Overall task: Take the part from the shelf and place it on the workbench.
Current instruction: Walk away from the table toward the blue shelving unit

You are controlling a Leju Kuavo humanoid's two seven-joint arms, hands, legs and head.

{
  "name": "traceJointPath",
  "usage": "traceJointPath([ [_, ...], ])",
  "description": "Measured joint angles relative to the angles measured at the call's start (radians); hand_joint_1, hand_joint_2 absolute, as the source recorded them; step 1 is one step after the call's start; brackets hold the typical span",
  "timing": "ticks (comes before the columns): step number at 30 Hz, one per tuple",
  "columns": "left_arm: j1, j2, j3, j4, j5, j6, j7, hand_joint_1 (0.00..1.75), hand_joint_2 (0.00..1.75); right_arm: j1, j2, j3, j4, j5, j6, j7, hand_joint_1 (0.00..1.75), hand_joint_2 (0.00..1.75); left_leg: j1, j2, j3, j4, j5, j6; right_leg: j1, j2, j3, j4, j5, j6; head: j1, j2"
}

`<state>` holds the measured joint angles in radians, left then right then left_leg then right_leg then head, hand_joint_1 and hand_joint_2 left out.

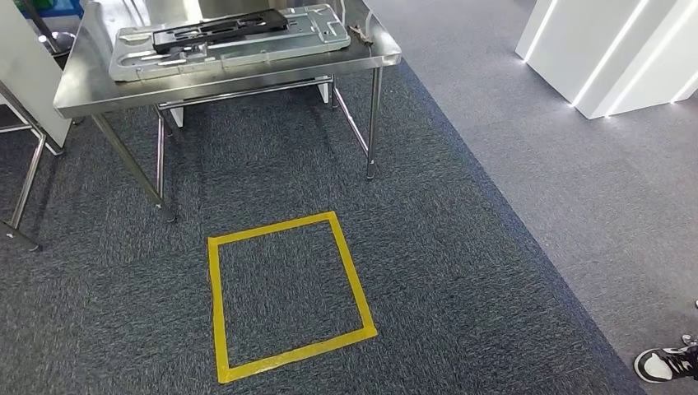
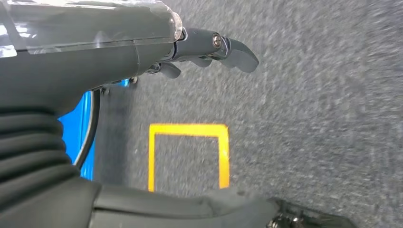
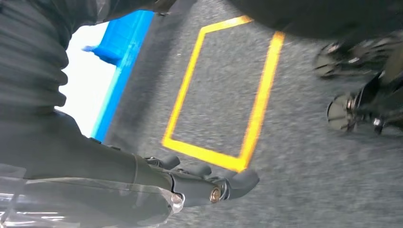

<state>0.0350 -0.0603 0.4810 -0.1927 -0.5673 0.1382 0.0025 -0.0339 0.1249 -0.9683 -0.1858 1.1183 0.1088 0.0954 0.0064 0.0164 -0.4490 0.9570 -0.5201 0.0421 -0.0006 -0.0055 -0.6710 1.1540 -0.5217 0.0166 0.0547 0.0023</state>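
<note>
A steel workbench stands at the far side of the carpet. On it lies a large silver metal plate with a long black part on top. My left hand hangs above the grey carpet with its fingers loosely spread and nothing in it. My right hand hangs the same way, empty, over the carpet near the yellow tape square.
A yellow tape square marks the carpet in front of the workbench. A second steel frame and a white board stand at the left. White lit panels rise at the far right. A person's shoe is at the near right.
</note>
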Motion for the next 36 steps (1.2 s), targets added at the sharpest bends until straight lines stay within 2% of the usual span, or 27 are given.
traceJointPath([
  [1,0.001,0.001,-0.002,-0.004,0.013,-0.004,0.000,0.00,0.44,0.007,-0.001,0.020,0.000,-0.025,-0.003,-0.001,0.00,1.75,0.000,0.000,-0.009,0.001,0.006,0.000,-0.004,0.001,-0.025,0.068,-0.037,0.006,0.000,0.000],
  [2,0.001,0.002,-0.007,-0.009,0.028,-0.008,0.001,0.00,0.00,0.016,-0.003,0.042,0.000,-0.054,-0.006,-0.002,0.00,1.75,0.000,0.000,-0.016,0.003,0.010,-0.002,-0.009,0.002,-0.043,0.123,-0.062,0.011,0.000,0.000],
  [3,0.001,0.003,-0.013,-0.015,0.040,-0.010,0.001,0.00,0.00,0.025,-0.004,0.061,0.000,-0.078,-0.009,-0.004,0.00,1.75,0.001,0.000,-0.021,0.004,0.013,-0.004,-0.012,0.002,-0.041,0.139,-0.065,0.016,0.000,0.000],
  [4,-0.001,0.004,-0.019,-0.023,0.053,-0.013,0.001,0.00,0.00,0.034,-0.006,0.082,0.000,-0.103,-0.012,-0.007,0.00,1.75,0.002,0.000,-0.024,0.006,0.015,-0.007,-0.016,0.001,-0.018,0.115,-0.049,0.019,0.000,0.000],
  [6,-0.007,0.005,-0.035,-0.042,0.080,-0.020,0.001,0.00,0.00,0.054,-0.011,0.127,0.000,-0.156,-0.017,-0.012,0.00,0.87,0.005,-0.001,-0.025,0.012,0.014,-0.015,-0.023,0.001,0.070,-0.023,0.006,0.024,0.000,0.000],
  [7,-0.010,0.006,-0.044,-0.053,0.093,-0.023,0.001,0.00,0.00,0.063,-0.012,0.149,0.000,-0.183,-0.019,-0.014,0.00,0.44,0.004,-0.001,-0.026,0.017,0.012,-0.021,-0.023,0.002,0.107,-0.089,0.025,0.022,0.000,0.000],
  [8,-0.013,0.008,-0.054,-0.063,0.107,-0.025,0.001,0.00,0.00,0.070,-0.013,0.172,0.000,-0.210,-0.021,-0.015,0.00,0.00,0.003,-0.001,-0.027,0.021,0.009,-0.026,-0.024,0.004,0.131,-0.133,0.034,0.017,0.000,0.000],
  [9,-0.015,0.012,-0.065,-0.072,0.121,-0.028,0.000,0.00,0.00,0.077,-0.014,0.196,0.000,-0.237,-0.024,-0.018,0.00,0.00,0.000,-0.001,-0.029,0.025,0.005,-0.025,-0.024,0.005,0.139,-0.152,0.034,0.013,0.000,0.000],
  [12,-0.015,0.020,-0.095,-0.089,0.158,-0.038,0.000,0.00,0.00,0.091,-0.017,0.264,-0.002,-0.311,-0.032,-0.024,0.00,0.00,-0.002,-0.002,-0.030,0.028,0.004,-0.009,-0.019,0.006,0.138,-0.154,0.035,0.002,0.000,0.000],
  [17,0.004,0.025,-0.151,-0.107,0.222,-0.052,0.000,0.00,0.00,0.104,-0.032,0.373,-0.024,-0.435,-0.044,-0.034,0.00,0.00,0.003,-0.003,-0.029,0.020,0.011,-0.023,-0.013,0.006,0.136,-0.153,0.034,-0.008,-0.001,0.000],
  [23,0.029,0.029,-0.221,-0.124,0.306,-0.072,-0.001,0.00,0.00,0.115,-0.052,0.510,-0.061,-0.601,-0.060,-0.049,0.00,0.00,0.006,-0.003,-0.029,0.019,0.011,-0.042,-0.011,0.005,0.136,-0.152,0.033,-0.010,-0.001,0.000],
  [36,0.081,0.041,-0.371,-0.159,0.477,-0.113,-0.002,0.00,0.00,0.149,-0.087,0.786,-0.144,-0.938,-0.092,-0.076,0.00,0.00,0.002,-0.003,-0.031,0.023,0.009,-0.045,-0.012,0.005,0.137,-0.151,0.033,-0.010,-0.001,0.000],
])
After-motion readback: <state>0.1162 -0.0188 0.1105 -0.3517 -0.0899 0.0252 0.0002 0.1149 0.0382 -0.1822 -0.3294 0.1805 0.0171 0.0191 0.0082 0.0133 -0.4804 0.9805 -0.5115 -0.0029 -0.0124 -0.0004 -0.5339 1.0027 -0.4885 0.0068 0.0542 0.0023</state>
